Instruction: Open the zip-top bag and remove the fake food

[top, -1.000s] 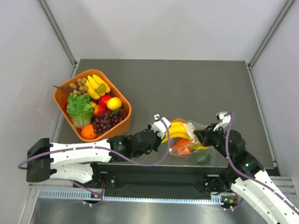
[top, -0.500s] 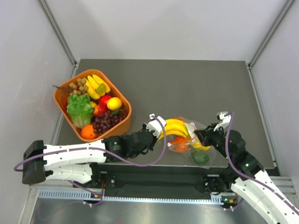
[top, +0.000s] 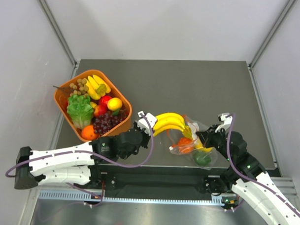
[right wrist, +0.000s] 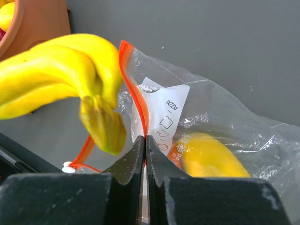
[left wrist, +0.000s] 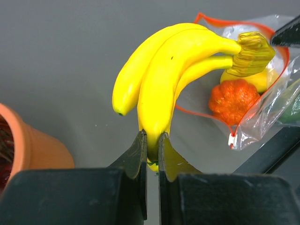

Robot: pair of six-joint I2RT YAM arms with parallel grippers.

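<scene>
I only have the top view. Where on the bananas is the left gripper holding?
Observer: Left wrist view: the left gripper is shut on the tip end of one banana in the banana bunch.
Operator: What is the right gripper pinching?
Observer: Right wrist view: the right gripper is shut on the zip-top bag at its orange-red zip strip.
Operator: What's inside?
Observer: A bumpy orange fruit and a smooth yellow piece.

Dark grey table (top: 190, 84) between pale walls (top: 168, 24).
</scene>
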